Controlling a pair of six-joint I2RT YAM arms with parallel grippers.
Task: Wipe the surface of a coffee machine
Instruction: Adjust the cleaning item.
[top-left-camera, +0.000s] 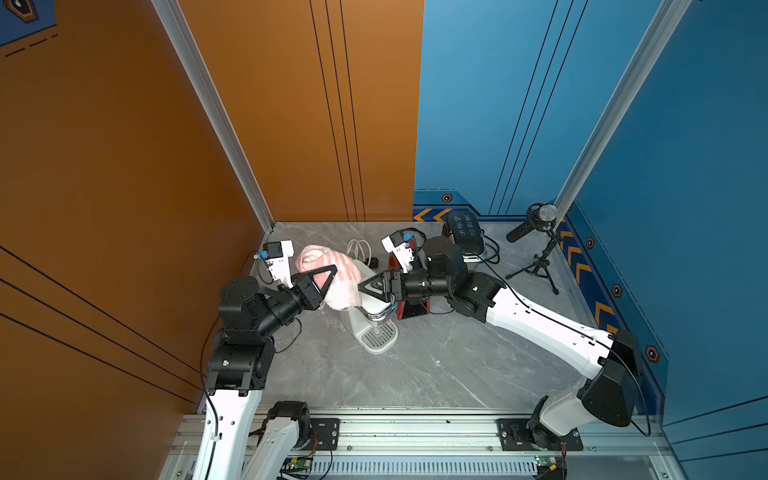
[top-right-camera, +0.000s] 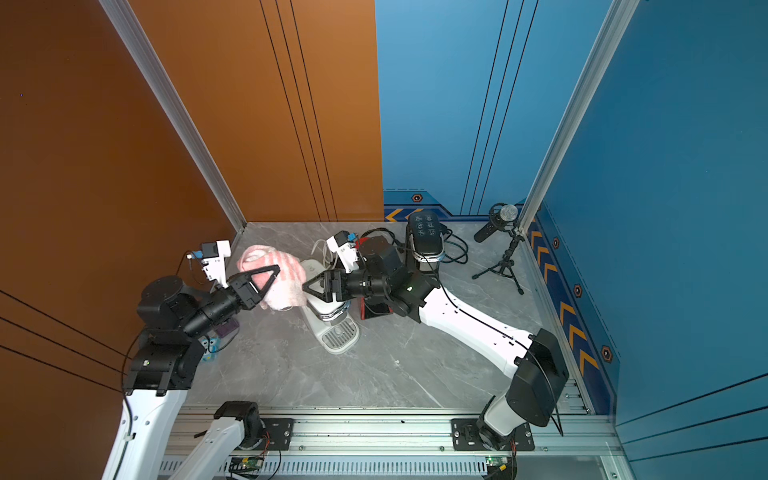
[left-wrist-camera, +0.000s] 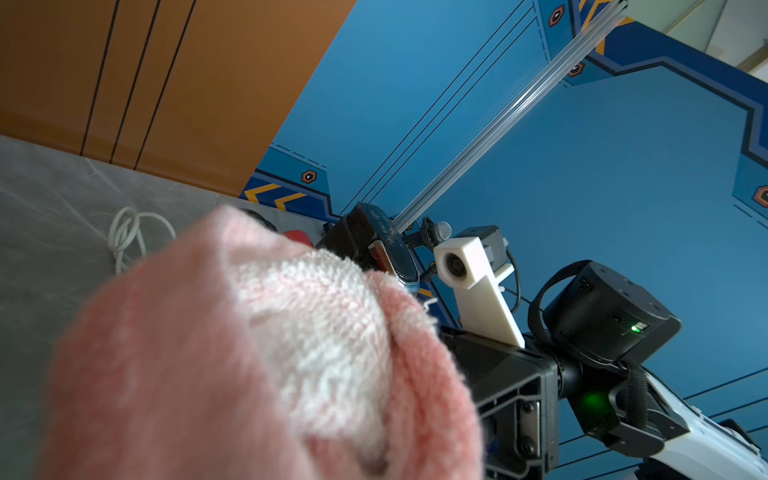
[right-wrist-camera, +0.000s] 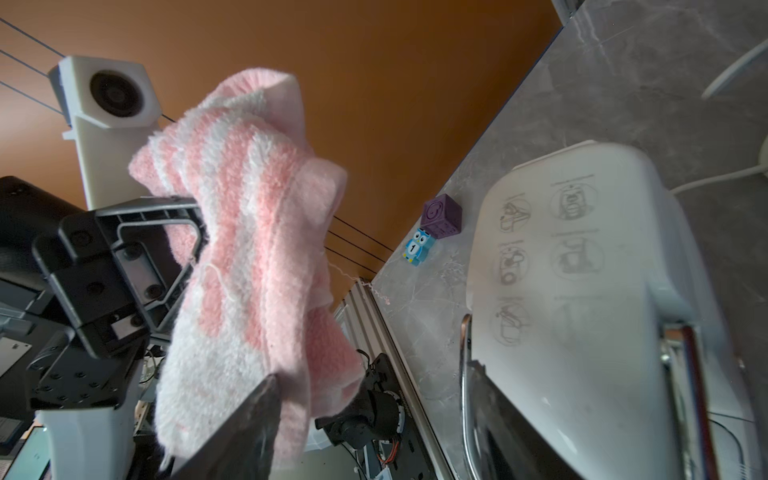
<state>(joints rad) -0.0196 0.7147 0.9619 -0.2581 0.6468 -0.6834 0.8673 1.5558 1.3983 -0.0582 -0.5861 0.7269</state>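
Cloth (top-left-camera: 345, 291) in left tool (top-left-camera: 331, 274) seemingly overhangs coffee machine (top-left-camera: 376, 330).

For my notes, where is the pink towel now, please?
In a top view, the pink towel hangs from the left gripper, beside the coffee machine.

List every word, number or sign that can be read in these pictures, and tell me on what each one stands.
"1": on the belly of the blue owl toy, right wrist view.
Round picture signs, no words: on top of the white coffee machine; blurred.
White picture signs: on top of the black machine; too small to read.
Raised marks: on the purple cube; too blurred to read.
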